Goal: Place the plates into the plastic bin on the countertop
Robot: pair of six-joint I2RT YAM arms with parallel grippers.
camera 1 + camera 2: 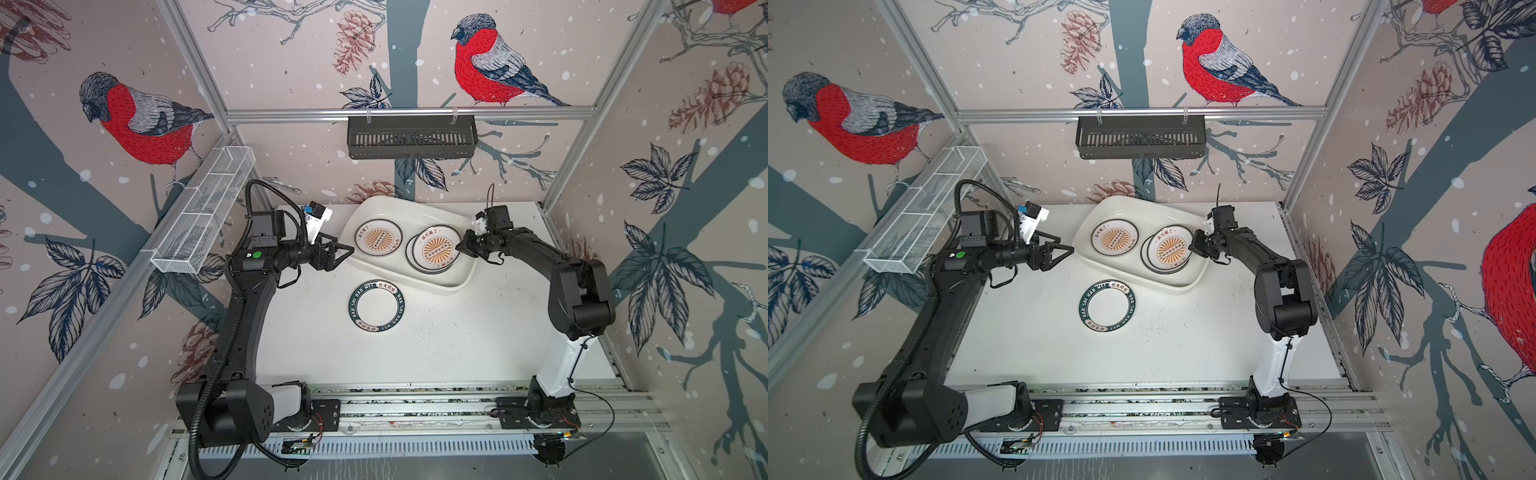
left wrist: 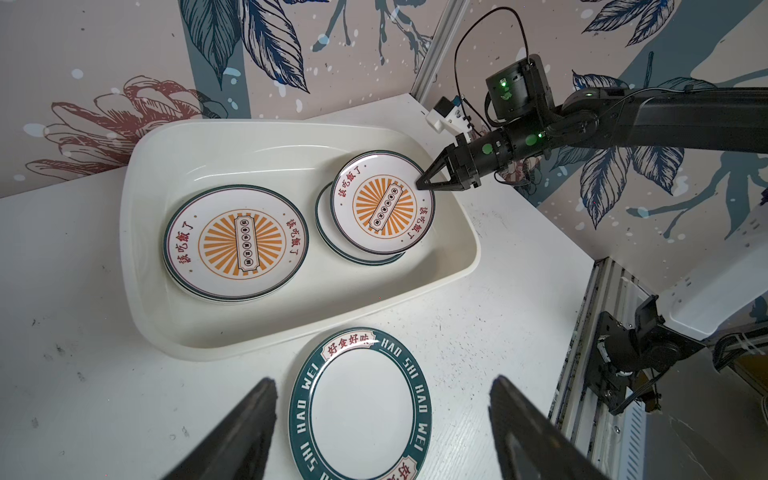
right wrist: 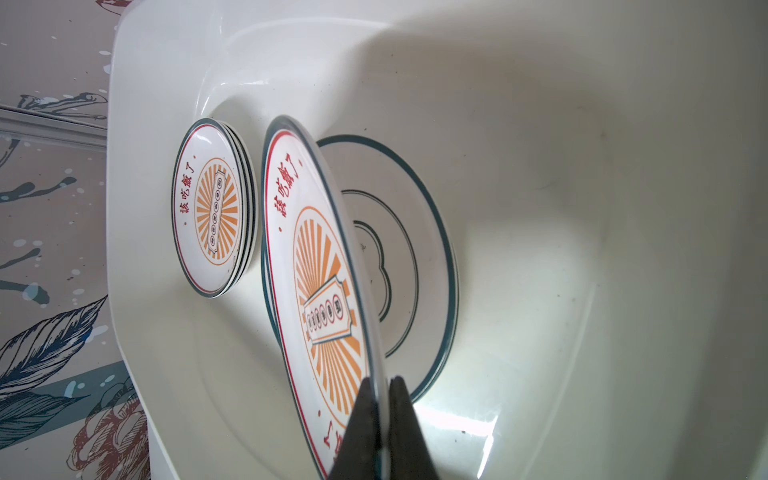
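A sunburst plate [image 3: 320, 270], pinched at its rim by the right gripper [image 3: 383, 386], is held tilted over the quatrefoil plate [image 3: 399, 249] beneath; lowering and release are needed. The left gripper [image 2: 382, 381] is spread wide.

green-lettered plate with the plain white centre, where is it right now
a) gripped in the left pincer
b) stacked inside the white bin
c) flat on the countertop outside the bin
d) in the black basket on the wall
c: the green-lettered plate lies flat on the countertop, just outside the plastic bin, and the open left pincer holds nothing.
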